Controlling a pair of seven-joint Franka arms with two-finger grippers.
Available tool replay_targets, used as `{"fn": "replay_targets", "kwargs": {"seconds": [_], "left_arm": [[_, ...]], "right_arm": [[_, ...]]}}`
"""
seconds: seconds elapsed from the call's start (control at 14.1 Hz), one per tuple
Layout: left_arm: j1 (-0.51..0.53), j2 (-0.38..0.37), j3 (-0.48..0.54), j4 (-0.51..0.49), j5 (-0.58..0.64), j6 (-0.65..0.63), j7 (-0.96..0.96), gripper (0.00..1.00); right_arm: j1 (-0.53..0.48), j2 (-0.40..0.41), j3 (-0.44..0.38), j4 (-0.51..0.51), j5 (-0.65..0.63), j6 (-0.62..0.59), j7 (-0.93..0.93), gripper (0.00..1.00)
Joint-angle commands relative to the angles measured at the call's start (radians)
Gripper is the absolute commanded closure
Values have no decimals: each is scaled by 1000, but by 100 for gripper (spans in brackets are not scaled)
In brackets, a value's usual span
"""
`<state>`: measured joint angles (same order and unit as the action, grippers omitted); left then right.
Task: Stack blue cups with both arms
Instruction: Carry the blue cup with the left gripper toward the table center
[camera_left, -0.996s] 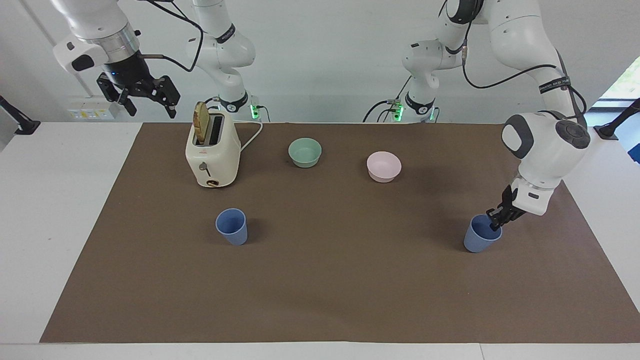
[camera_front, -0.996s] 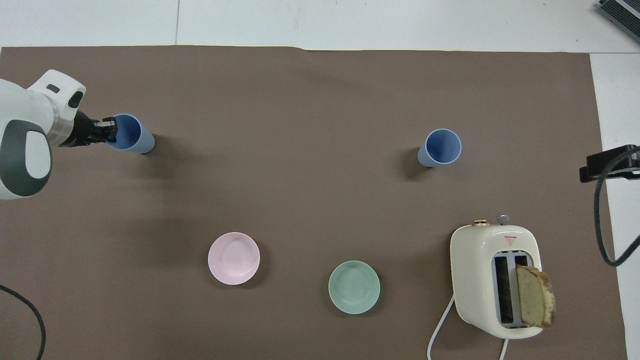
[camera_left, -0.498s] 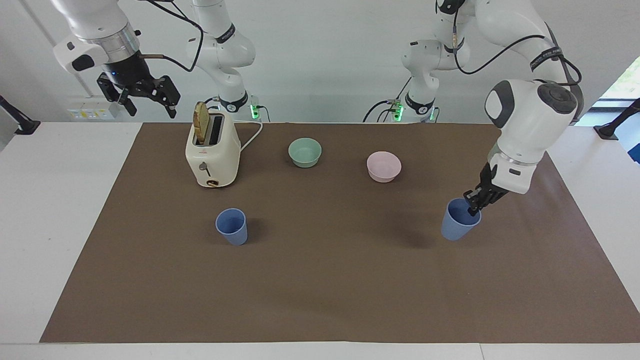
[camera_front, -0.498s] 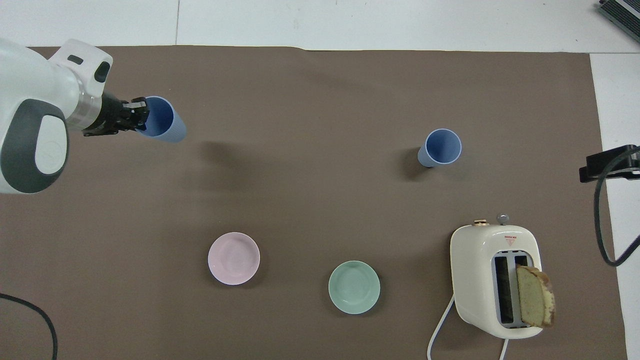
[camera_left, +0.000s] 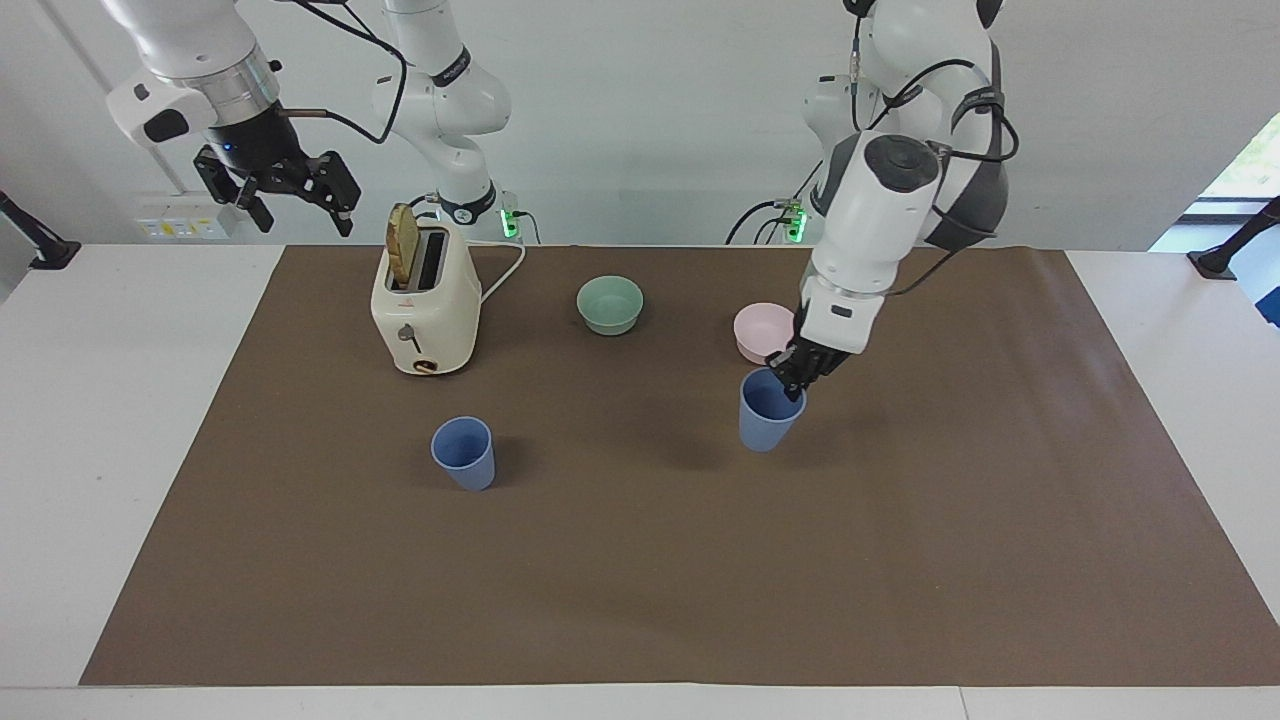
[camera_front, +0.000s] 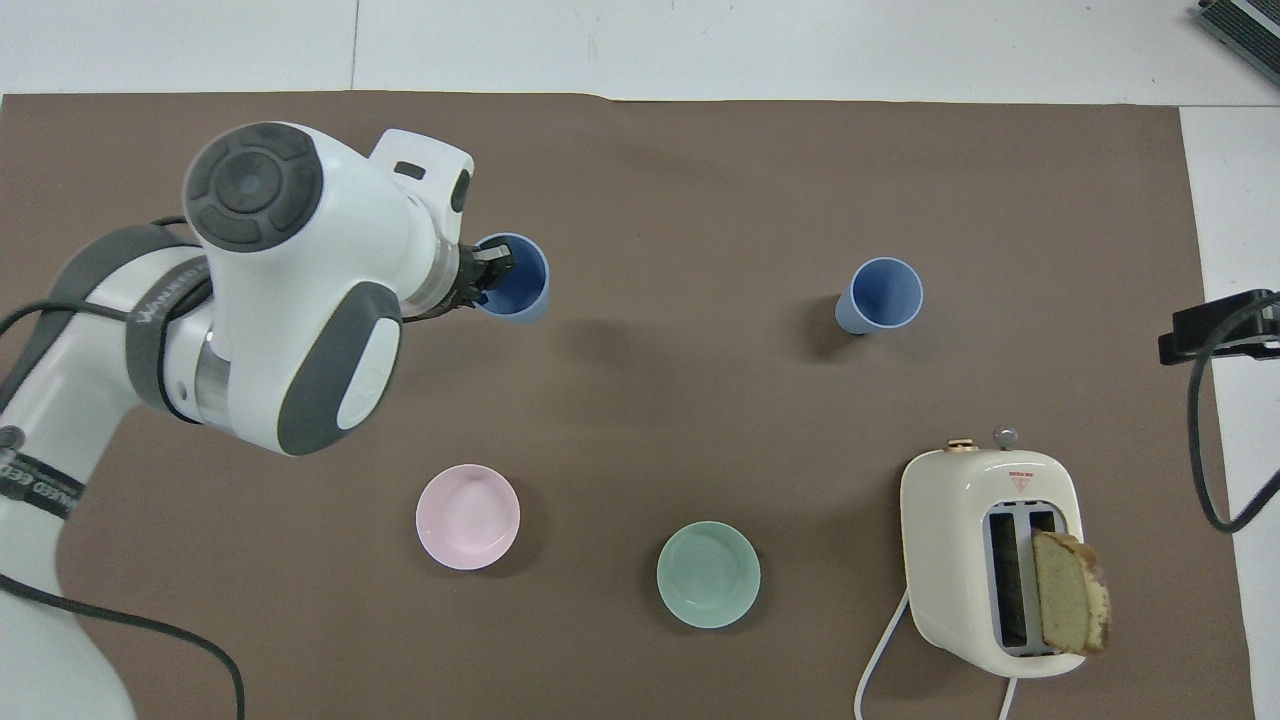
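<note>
Since a second ago, the left gripper (camera_left: 790, 380) is carrying its small matte periwinkle-blue plastic tumbler (camera_left: 765, 413) from the left arm's end of the brown paper mat (camera_left: 640, 580) toward the middle, pinching its rim, clear of the mat, well away from the pale pink bowl (camera_left: 760, 325). The matching blue tumbler (camera_left: 464, 452) is standing upright nearer the cream toaster (camera_left: 425, 310). The right gripper (camera_left: 290, 195) is waiting, spread wide, high at its own end. Transport is under way; lowering the held tumbler onto the mat comes next. Toaster markings are probably a logo, unreadable.
</note>
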<state>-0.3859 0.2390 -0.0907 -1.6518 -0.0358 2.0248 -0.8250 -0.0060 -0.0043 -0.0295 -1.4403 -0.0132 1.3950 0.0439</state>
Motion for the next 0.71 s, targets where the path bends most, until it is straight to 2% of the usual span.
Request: {"fn": "replay_targets", "kwargs": {"seconds": [0.0,0.21,0.36,0.64], "left_arm": [[-63,43,17,13,19,40,-60,100],[-87,86,17,20,19,77,-80,100],[-85,141,19,30,20,170,-80,100],[-82,152,19,18,43,187,-79,100]], "right_arm": [[-8,-5,3,-6,10,9,-12,0],[-8,-5,3,-8,10,9,-13,0],[-8,-5,3,-6,10,9,-13,0],[-8,-5,3,-6,10,9,-13,0]]}}
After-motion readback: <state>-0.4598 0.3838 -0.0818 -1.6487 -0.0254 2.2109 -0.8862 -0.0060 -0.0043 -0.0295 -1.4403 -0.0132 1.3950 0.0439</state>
